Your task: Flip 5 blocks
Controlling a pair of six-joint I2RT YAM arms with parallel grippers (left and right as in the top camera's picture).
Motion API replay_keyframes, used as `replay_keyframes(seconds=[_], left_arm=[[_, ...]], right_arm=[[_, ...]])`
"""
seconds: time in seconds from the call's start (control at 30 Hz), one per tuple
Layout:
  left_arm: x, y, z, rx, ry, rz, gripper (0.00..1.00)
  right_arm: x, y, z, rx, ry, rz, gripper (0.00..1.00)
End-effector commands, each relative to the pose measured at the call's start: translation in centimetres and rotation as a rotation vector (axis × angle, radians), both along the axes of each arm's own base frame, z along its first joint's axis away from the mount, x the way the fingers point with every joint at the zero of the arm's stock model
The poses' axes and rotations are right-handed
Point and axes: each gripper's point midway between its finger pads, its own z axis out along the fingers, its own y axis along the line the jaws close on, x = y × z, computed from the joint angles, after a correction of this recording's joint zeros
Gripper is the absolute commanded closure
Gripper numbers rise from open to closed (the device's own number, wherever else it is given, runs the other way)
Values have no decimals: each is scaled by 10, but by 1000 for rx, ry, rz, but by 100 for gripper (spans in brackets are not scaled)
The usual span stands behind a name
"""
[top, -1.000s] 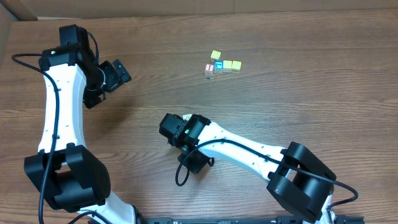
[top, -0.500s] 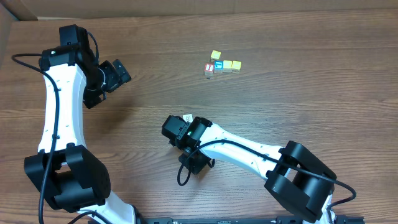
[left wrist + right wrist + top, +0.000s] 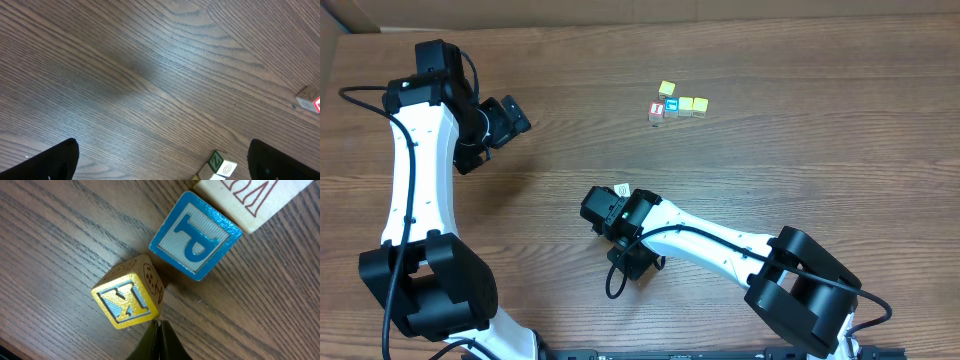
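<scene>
In the right wrist view a yellow block with a blue-lined letter face sits tilted on the wood. Right behind it lies a blue "P" block. My right gripper is shut and holds nothing, its tip against the yellow block's lower edge. From overhead the right gripper covers these blocks. My left gripper is open with its black fingers far apart. A green "Z" block lies low between them, closer to the right finger. From overhead the left gripper hangs at the upper left.
A whitish block with red lettering touches the "P" block's far side. A cluster of yellow, blue and red-lettered cubes sits at the table's upper middle. Another block with a red mark shows at the left wrist view's right edge.
The right gripper moved down slightly early on, then held still. The left arm has not moved.
</scene>
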Motion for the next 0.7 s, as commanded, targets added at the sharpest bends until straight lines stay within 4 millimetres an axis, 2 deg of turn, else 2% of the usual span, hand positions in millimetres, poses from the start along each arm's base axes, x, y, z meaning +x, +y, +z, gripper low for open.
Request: replay_keyframes(seconds=[0.0,0.3,0.4,0.57,0.67], left_arm=[[1,-4,-3,-1,8,-17,0],[1,-4,-3,-1,8,-17,0],[1,-4,-3,-1,8,-17,0],[1,-4,-3,-1,8,-17,0],[1,-4,-3,-1,8,-17,0]], right_arm=[[3,2,10,32,-15,-9,96],[4,4,10,41,-21,-9,96],[6,4,16,41,-30,-10,96],[17,19,57,126,-82,-14,96],[14,26,82,172,-92,-3,96]])
